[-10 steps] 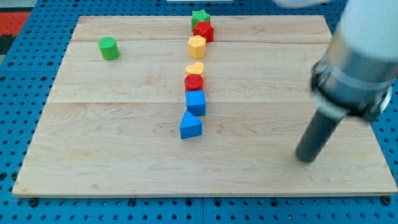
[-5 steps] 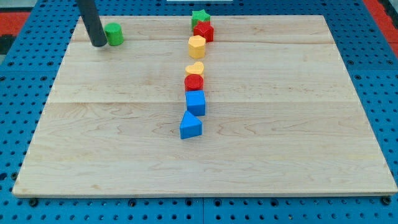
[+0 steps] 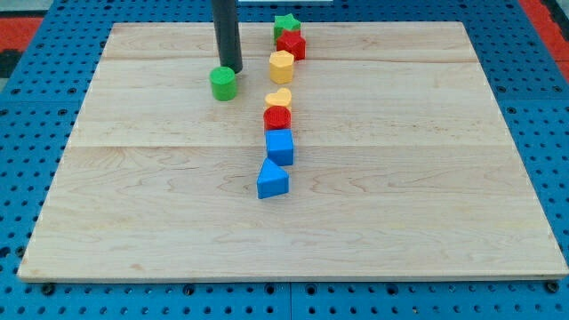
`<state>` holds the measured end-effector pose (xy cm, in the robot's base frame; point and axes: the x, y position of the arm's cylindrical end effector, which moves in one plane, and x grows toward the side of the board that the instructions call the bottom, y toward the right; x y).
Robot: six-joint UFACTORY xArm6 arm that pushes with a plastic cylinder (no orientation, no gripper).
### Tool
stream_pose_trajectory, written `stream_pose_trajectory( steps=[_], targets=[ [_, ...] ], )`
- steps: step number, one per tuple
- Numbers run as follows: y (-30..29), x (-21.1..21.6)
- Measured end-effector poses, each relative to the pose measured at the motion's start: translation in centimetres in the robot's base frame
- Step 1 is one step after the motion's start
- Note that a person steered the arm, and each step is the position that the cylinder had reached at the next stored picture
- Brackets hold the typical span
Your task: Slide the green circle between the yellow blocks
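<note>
A pale wooden counter point(image 3: 400, 178) lies on a blue pegboard, seen through the single camera view. My rig carries no gripper, so nothing is clenched or released; the dark rod ends in my tip point(image 3: 230, 68), which sits just above the small green cylinder block point(image 3: 223, 84), touching or almost touching its upper edge. The green cylinder lies left of the gap between the yellow hexagonal block point(image 3: 281, 66) and the yellow heart-shaped block point(image 3: 279, 98). To finish well, I judge my tip should come round to the cylinder's left side and push rightward, level with that gap; pushing from above would drive it downward past the opening. The gap looks narrow, so either yellow block could be knocked. The red cylinder block point(image 3: 277, 117) touches the heart from below; the red block point(image 3: 291, 44) and green star block point(image 3: 285, 24) crowd the hexagon. The blue cube point(image 3: 279, 147) and blue wedge-shaped block point(image 3: 272, 180) lie lower, clear.
</note>
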<state>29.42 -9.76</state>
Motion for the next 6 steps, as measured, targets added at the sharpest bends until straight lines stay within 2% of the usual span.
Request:
stream_pose_trajectory(
  steps=[1, 2, 3, 4, 5, 6],
  targets=[
    [-5.3, 0.3],
    [-4.9, 2.4],
    [1.7, 2.4],
    [1.6, 2.4],
    [-0.3, 6.0],
    [1.6, 7.0]
  ],
)
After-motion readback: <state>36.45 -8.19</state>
